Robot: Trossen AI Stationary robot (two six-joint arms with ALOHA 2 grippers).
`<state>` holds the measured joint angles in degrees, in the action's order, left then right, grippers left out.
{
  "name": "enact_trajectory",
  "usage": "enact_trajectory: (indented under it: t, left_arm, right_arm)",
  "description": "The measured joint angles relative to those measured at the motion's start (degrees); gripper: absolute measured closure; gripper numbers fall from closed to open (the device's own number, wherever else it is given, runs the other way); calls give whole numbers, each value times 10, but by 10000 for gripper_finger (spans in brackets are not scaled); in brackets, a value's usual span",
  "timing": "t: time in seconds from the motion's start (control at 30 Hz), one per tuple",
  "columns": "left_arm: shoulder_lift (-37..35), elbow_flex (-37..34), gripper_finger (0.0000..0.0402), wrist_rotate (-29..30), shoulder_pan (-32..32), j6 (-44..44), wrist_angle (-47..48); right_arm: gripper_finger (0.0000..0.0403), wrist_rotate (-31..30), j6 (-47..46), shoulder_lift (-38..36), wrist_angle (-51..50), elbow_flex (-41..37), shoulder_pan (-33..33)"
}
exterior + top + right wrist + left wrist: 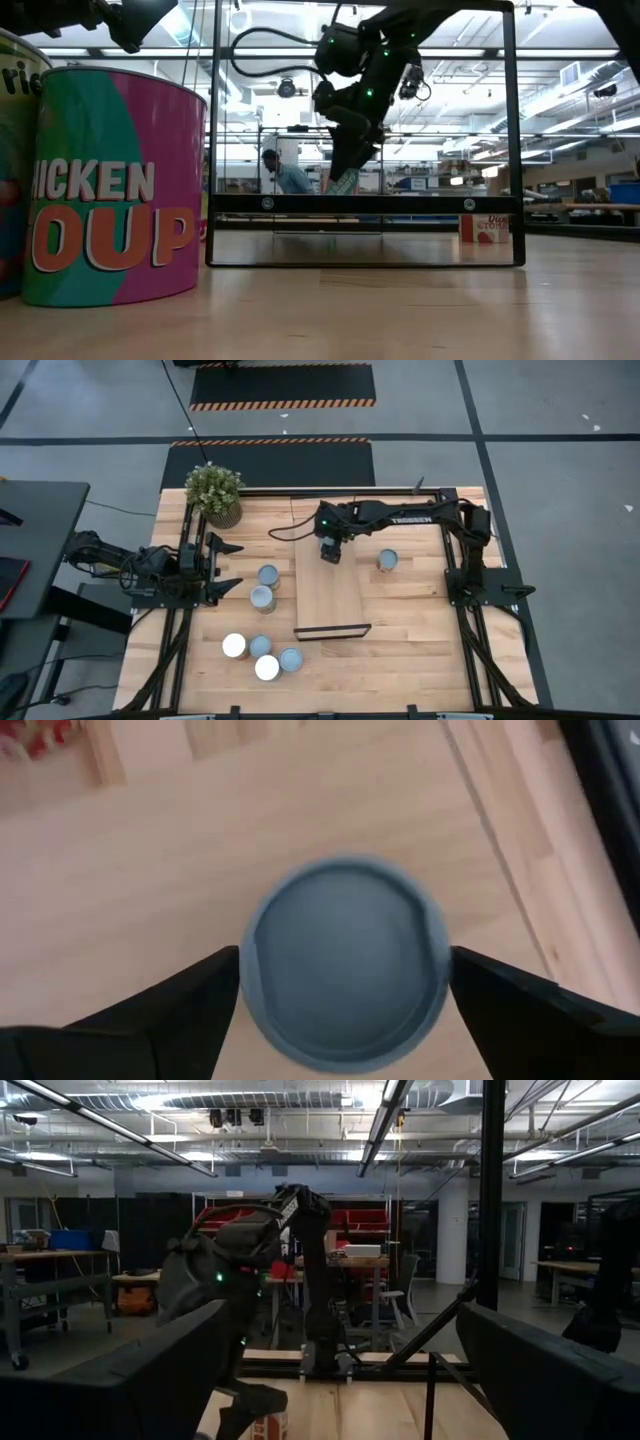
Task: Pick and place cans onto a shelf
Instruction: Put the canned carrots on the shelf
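From above, the right gripper [330, 552] hangs over the far end of the pale shelf [331, 600] on the wooden table [420, 650], its arm lettered TROSSEN; seven cans show, one [387, 560] right of the shelf, two [264, 586] left of it and a cluster [258, 656] nearer the front, beside a potted plant [214, 492]; the left gripper [226, 565] waits, jaws wide, at the left edge.

Low view: a pink-and-green can [110, 185] reads "CHICKEN SOUP", partly cut off; a person [283, 175] stands in the workshop behind.

Right wrist view: a can [345, 963] is held between the fingers, over the shelf.
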<state>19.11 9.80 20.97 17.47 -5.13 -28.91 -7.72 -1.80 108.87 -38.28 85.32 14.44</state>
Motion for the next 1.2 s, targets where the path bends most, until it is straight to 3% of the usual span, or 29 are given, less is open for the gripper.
enact_trajectory:
  t: [0.3,0.57,0.77,0.97,1.2]
  left_arm:
    - [0,0,5,0,0,0,1]
    - [0,0,5,0,0,0,0]
    - [0,0,5,0,0,1,0]
    - [0,0,5,0,0,1,-1]
    - [0,0,5,0,0,0,-1]
  right_arm:
    - [44,0,22,-55,-36,1,0]
    - [44,-61,70,-69,-147,-6,4]
    - [44,-57,127,-67,-71,-66,19]
    - [51,-69,123,-67,36,-91,14]
    - [55,-8,108,-67,59,-96,-36]
